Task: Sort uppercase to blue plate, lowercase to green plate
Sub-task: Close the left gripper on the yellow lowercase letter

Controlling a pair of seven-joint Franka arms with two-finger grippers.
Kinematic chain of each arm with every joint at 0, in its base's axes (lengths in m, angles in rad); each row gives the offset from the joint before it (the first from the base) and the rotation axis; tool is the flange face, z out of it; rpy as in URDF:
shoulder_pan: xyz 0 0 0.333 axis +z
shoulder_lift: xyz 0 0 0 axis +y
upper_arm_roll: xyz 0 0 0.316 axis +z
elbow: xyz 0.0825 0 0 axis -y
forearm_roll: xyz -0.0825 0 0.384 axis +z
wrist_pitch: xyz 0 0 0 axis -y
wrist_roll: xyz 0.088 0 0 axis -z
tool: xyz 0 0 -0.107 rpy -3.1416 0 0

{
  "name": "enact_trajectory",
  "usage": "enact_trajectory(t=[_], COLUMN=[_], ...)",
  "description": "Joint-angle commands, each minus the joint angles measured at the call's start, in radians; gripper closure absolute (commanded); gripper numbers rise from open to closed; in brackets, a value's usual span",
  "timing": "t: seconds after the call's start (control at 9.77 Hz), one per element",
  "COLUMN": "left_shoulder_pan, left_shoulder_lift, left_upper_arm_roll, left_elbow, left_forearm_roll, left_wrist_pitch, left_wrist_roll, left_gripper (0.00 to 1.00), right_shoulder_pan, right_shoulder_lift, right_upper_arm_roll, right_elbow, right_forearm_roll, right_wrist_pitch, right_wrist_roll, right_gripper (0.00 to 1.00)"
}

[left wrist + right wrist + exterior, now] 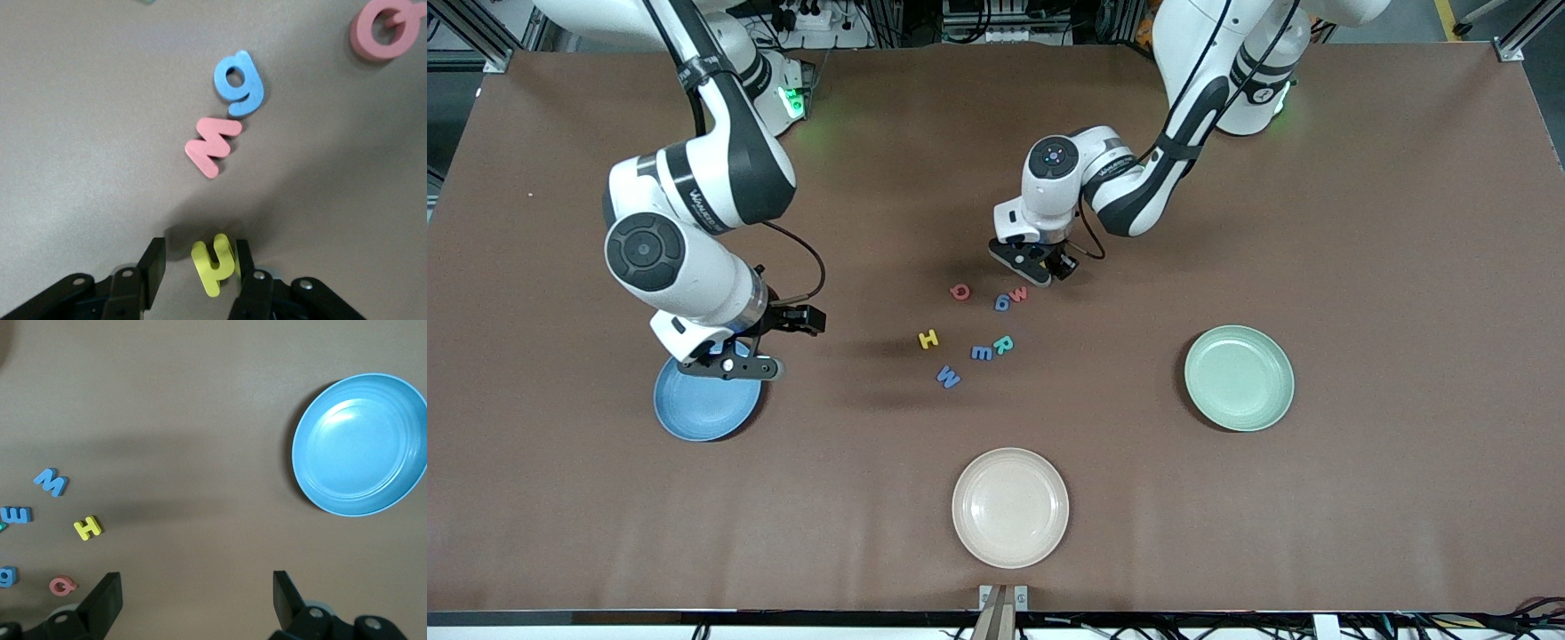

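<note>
My left gripper (pixel 1040 263) is low over the table, its jaws around the yellow lowercase h (pixel 215 267). One finger touches the letter and a gap shows at the other, so the left gripper (pixel 199 257) is open. Close by lie the red w (pixel 212 147), blue g (pixel 239 83) and red Q (pixel 387 27). Nearer the front camera lie the yellow H (pixel 928 339), blue m (pixel 981 353), teal R (pixel 1003 344) and blue W (pixel 948 378). My right gripper (pixel 738 364) hangs open and empty by the blue plate (pixel 694 413). The green plate (pixel 1239 378) is bare.
A cream plate (pixel 1009 507) sits near the table's front edge, nearer the front camera than the letters. In the right wrist view the blue plate (pixel 360 447) is bare.
</note>
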Motion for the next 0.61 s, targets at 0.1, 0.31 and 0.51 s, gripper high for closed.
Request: enact_trajectory(t=[0.1,0.31,0.51], left_shoulder_pan=[0.007,0.007,0.007], left_shoulder_lift=[-0.004,-0.001,0.006], left_upper_arm_roll=[-0.002,-0.002,-0.002], left_elbow=[0.003,0.000,0.000], left_forearm_roll=[0.024,0.014,0.014], left_wrist_pitch=[-0.001,-0.001,-0.001], left_wrist_roll=[-0.005,-0.019,-0.071], left_gripper=[0.50,0.48,0.49], right_shoulder_pan=[-0.008,-0.026,-0.040], right_shoulder_lift=[-0.005,-0.016,-0.019], right_upper_arm_roll=[0.005,0.004,0.004], right_elbow=[0.004,0.002,0.002], right_forearm_roll=[0.003,0.003,0.003], right_wrist_pitch=[-0.002,-0.011,-0.016], right_wrist_roll=[0.012,0.012,0.003], right_gripper=[0.00,0.00,0.00])
